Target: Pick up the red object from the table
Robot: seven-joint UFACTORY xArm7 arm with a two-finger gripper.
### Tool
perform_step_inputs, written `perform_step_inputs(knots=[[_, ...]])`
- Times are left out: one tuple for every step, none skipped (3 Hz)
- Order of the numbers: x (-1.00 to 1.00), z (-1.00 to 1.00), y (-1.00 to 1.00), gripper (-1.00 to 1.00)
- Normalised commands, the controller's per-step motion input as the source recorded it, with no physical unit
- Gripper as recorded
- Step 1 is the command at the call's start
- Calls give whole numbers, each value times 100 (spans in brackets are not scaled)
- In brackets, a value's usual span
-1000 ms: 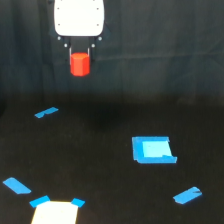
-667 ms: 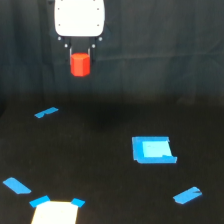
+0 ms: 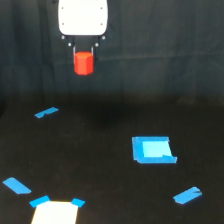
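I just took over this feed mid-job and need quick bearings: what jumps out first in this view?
The red object stands out most: it hangs high in the frame, clamped in the gripper under the arm's white head, well clear of the dark table. Next is the bright blue-edged square toward the exterior view's right, with blue tape strips scattered around and a pale patch at the bottom edge.

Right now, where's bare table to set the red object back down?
Widest bare patch: table centre, between the upper-left tape strip and blue-edged square. Crowded at bottom left: tape strip, pale blue-cornered patch. Red object hangs in the fingers.
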Motion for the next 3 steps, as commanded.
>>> perform_step_inputs(knots=[[-13, 29, 2, -94], [-14, 79, -49, -68], [-4, 64, -46, -72]])
